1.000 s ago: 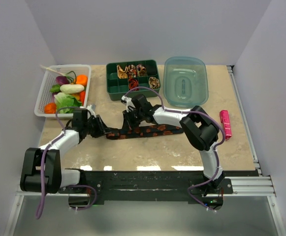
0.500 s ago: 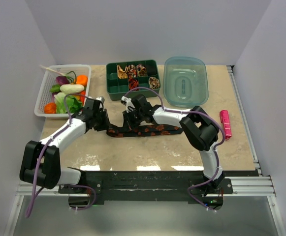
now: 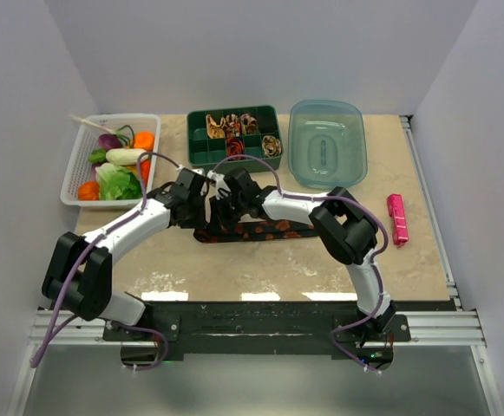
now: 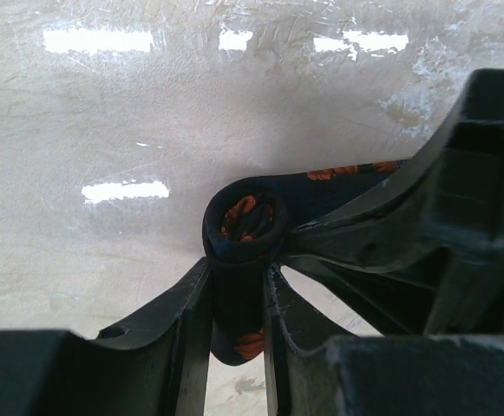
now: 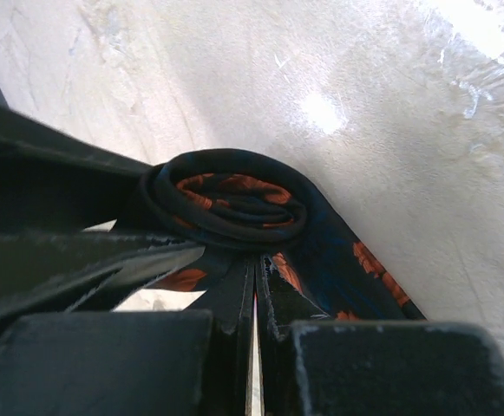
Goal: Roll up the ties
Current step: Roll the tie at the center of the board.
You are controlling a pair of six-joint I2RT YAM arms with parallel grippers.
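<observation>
On the marbled worktop [image 3: 234, 269], the left arm [image 3: 134, 230] and right arm [image 3: 299, 206] reach low and inward, wrists meeting at the left end of a long black tie [image 3: 269, 230] with orange-red spots, which lies flat across the middle. That end is wound into a small coil [image 4: 245, 221] — the left arm's jaws pinch its fabric from both sides, while the right arm's jaws are pressed together at its edge. Rolling looks barely started; next, probably, the coil must be turned along the flat length — kept tight so it cannot spring open.
</observation>
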